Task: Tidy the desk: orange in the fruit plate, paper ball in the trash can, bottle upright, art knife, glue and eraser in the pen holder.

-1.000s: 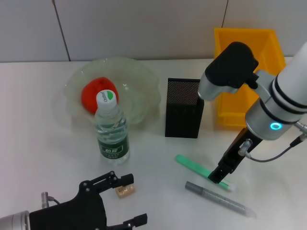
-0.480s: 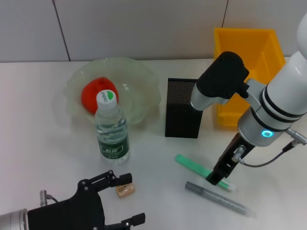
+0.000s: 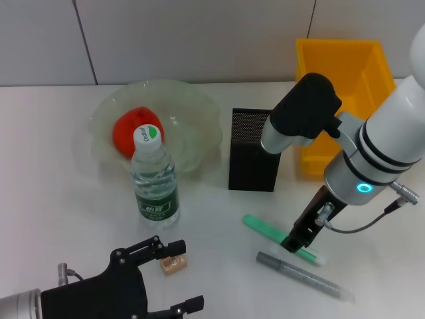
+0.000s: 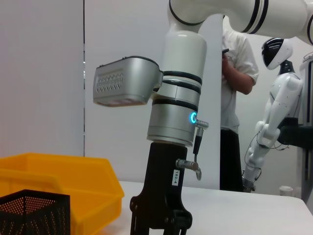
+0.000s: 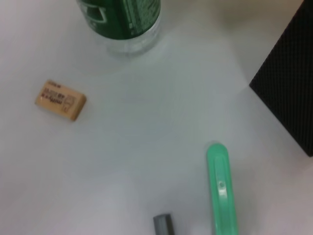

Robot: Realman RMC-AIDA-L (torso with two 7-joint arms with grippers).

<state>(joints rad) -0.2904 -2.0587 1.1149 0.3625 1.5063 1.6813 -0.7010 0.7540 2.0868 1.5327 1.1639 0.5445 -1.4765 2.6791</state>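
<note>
The orange (image 3: 130,131) lies in the pale-green fruit plate (image 3: 192,106). In front of it the bottle (image 3: 154,186) stands upright. Right of the plate is the black pen holder (image 3: 254,151), with the yellow trash can (image 3: 362,66) behind it. A green art knife (image 3: 269,231) and a grey glue stick (image 3: 302,275) lie flat on the desk. My right gripper (image 3: 297,243) is down over the knife's near end, closing. The tan eraser (image 3: 173,264) lies on the desk below my open left gripper (image 3: 178,278). The paper ball is out of view.
In the right wrist view the eraser (image 5: 60,100), bottle base (image 5: 122,22), art knife (image 5: 222,191) and glue tip (image 5: 164,225) lie on white desk beside the pen holder (image 5: 288,93). A person (image 4: 237,98) and another robot (image 4: 276,103) stand beyond the table.
My right arm has shifted slightly left and lower, bringing its gripper closer onto the green art knife. The left gripper and the other objects have not moved.
</note>
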